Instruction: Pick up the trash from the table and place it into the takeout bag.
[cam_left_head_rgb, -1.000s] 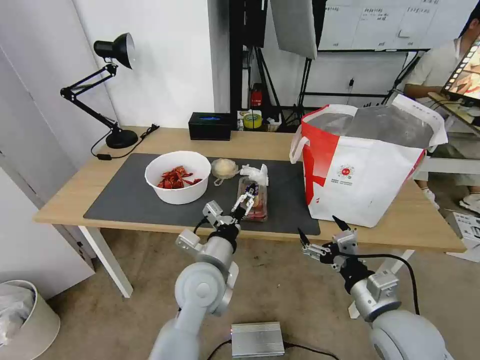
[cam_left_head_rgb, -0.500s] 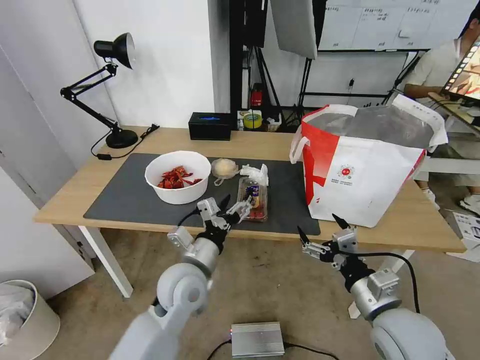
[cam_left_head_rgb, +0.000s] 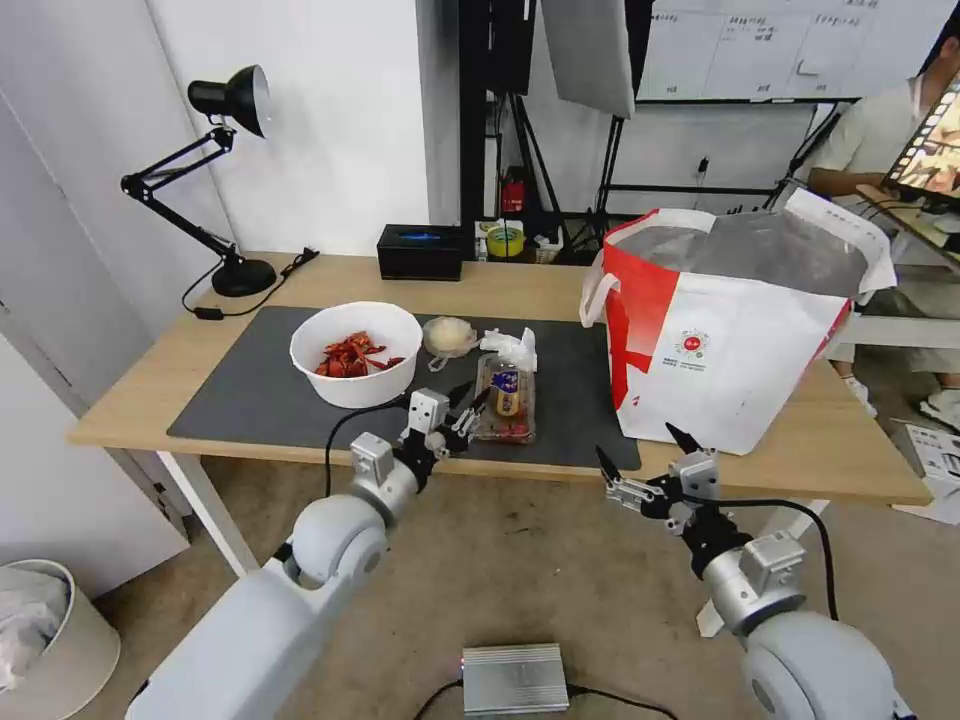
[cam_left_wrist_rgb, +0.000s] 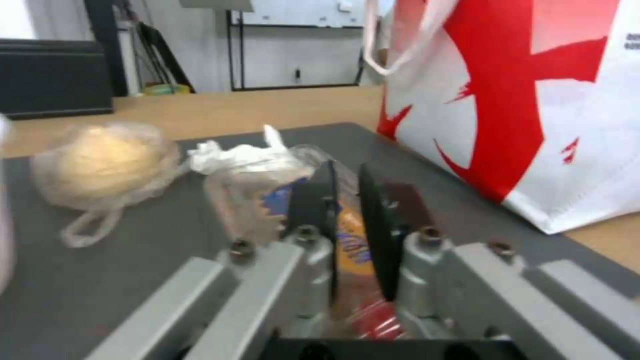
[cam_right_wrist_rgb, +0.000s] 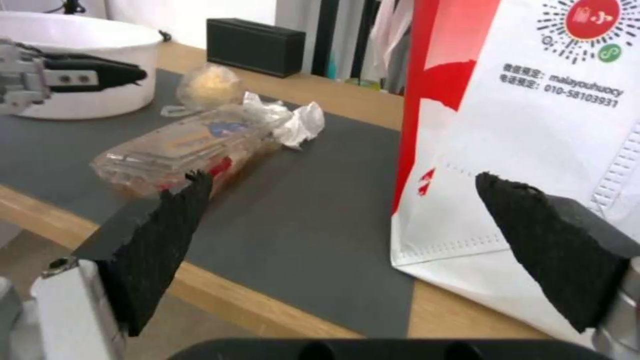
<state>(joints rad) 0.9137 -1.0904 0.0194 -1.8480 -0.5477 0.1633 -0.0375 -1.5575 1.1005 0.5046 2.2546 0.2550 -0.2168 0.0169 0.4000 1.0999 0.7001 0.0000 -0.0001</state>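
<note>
Light-wood tabletop (cam_left_head_rgb: 330, 275) on white legs fills the middle of the head view, with a large dark grey rectangular mat (cam_left_head_rgb: 250, 385) laid on it. At the frame's centre, on the mat, lies the clear hinged plastic tray (cam_left_head_rgb: 505, 397) with a white tissue wad (cam_left_head_rgb: 510, 347) just behind it, a small knotted clear plastic bag (cam_left_head_rgb: 448, 336) to the left, and a white round bowl of red shell scraps (cam_left_head_rgb: 355, 352) further left. Right of centre stands the large boxy white takeout bag with a red side panel (cam_left_head_rgb: 725, 330), foil-lined mouth gaping. The left gripper (cam_left_head_rgb: 463, 412) hovers just beside the tray's near left edge, its jaws nearly closed and holding nothing. Lower right, the right gripper (cam_left_head_rgb: 642, 455) hangs off the table's front edge, spread wide and empty.
</note>
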